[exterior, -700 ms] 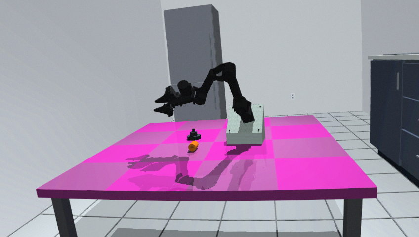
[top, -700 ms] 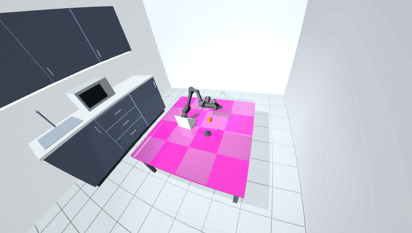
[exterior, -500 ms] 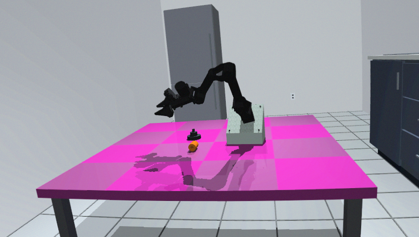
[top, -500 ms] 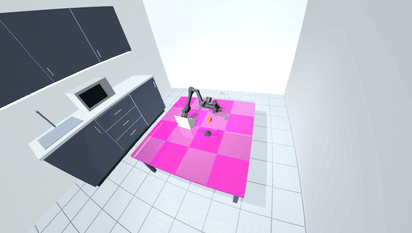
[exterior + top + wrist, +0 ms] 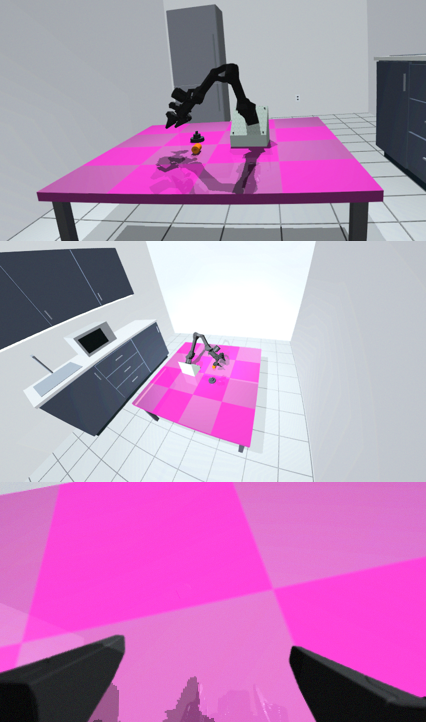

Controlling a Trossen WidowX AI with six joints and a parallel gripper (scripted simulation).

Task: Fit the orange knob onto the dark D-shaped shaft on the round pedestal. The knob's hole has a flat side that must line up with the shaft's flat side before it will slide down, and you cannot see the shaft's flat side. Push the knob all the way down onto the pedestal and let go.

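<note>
Simply an open, unfilled hand (image 5: 221, 361) (image 5: 171, 128) (image 5: 209, 648)

Knob (image 5: 214, 367) (image 5: 196, 148) on table (image 5: 236, 413) (image 5: 209, 197) (image 5: 150, 547), before pedestal (image 5: 211, 380) (image 5: 197, 138) in exterior view, sloped arm mount (image 5: 189, 369) (image 5: 249, 141) right of both.

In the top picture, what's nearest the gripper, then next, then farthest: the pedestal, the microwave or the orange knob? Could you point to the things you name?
1. Orange knob (image 5: 214, 367) (image 5: 196, 148): on the table.
2. Pedestal (image 5: 211, 380) (image 5: 197, 139): on the table, past the knob.
3. Microwave (image 5: 93, 340): on the counter, picture's left.
</note>
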